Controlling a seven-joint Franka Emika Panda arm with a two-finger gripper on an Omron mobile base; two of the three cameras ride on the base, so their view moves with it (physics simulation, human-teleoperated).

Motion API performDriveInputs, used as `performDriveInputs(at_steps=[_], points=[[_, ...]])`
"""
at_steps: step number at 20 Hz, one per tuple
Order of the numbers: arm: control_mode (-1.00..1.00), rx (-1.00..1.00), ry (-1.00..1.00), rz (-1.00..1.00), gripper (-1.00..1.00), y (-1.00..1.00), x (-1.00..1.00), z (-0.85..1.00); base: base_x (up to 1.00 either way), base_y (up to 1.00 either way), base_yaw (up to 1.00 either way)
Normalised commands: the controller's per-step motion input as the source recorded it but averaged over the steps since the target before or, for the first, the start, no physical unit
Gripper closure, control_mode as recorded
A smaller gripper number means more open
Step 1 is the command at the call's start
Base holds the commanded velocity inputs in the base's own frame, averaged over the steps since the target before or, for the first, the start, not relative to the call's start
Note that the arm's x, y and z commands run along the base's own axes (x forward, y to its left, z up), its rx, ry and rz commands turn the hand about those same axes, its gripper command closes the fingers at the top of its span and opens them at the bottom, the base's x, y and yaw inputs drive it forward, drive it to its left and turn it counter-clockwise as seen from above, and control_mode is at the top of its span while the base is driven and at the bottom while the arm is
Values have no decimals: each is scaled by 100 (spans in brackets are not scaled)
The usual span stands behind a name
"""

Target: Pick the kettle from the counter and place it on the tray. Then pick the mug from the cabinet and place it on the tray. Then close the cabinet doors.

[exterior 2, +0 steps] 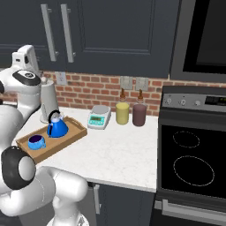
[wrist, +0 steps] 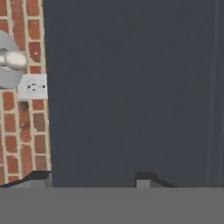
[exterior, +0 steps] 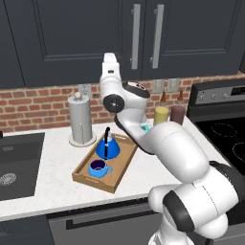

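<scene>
Both pickups look done from where I'm standing. The small bright blue cone-shaped kettle [exterior: 107, 148] with its thin black upright handle sits at the far end of the shallow light-brown wooden tray [exterior: 123, 167], and the round blue mug [exterior: 98, 168] with the dark purple inside sits at the near end, close by but not touching it. The tray rests on the white marble-look counter [exterior: 52, 177], just beside a tall silver paper towel holder [exterior: 81, 120].

What's left is the tall dark grey panelled cabinet doors [exterior: 86, 38]. In both base views they look pretty much flush already, long silver bar handles [exterior: 135, 36] running straight up and down side by side.

The gripper [wrist: 92, 177] is raised up by the wall. In the hand view its two dark fingertips [wrist: 144, 177] point at a flat matte grey door panel, right up close, with red brick backsplash and a white wall outlet [wrist: 33, 86] off to one side. The jaws stand partway apart with nothing between them.

So my guess is any last push goes straight ahead into that panel, whose long axis is vertical. Can't tell if there's any gap left to close.
</scene>
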Motion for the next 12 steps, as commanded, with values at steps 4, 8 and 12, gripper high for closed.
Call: performDriveInputs(at_steps=[4,8,12], points=[[-100,0,4,15,-100,0,71,-3,0,0,0],[-100,0,4,10,-100,0,55,-9,0,0,0],[-100,0,5,6,-100,0,42,-10,0,0,0]])
